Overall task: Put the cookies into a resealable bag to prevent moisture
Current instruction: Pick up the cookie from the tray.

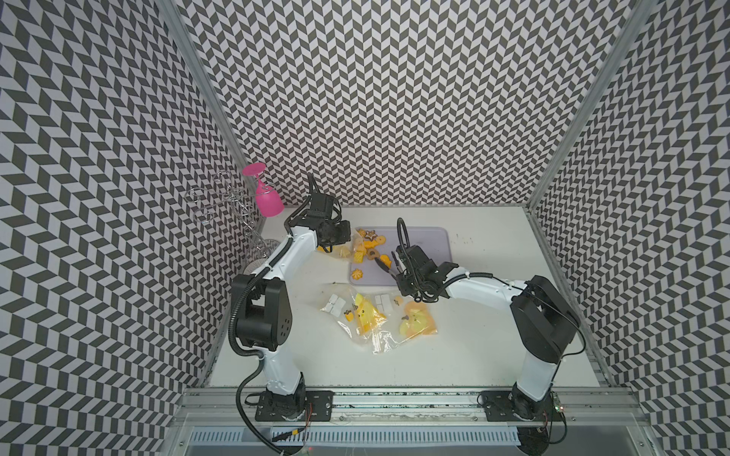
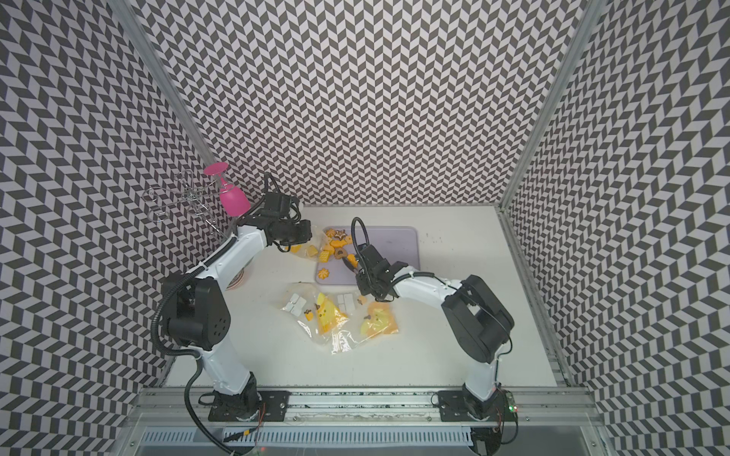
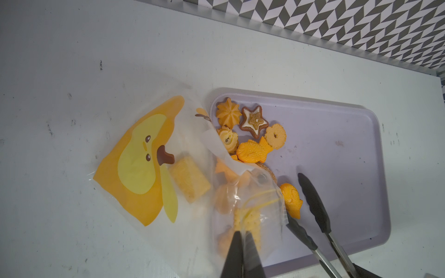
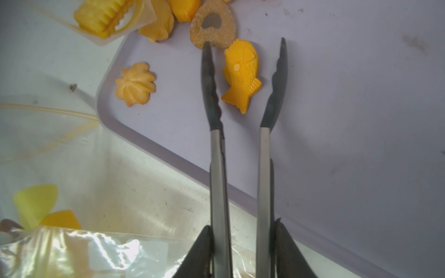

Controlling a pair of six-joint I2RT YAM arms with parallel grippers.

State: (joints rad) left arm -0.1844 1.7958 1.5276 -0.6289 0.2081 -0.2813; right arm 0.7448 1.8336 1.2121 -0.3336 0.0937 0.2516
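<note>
My left tool (image 3: 242, 237) is clenched on the rim of the bag (image 3: 144, 173) beside the tray (image 3: 337, 168). My right tool (image 4: 243, 240) grips tongs (image 4: 216, 156) straddling a fish cookie (image 4: 240, 74), probably light, hard and slippery; pinch its flanks.

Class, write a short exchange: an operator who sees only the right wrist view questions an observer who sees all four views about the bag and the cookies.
Operator: Is anything holding the bag?
Observer: Yes, the left gripper is shut on its mouth edge.
Operator: Is anything deep inside it?
Observer: A square cookie lies inside, beside the chick print.
</note>
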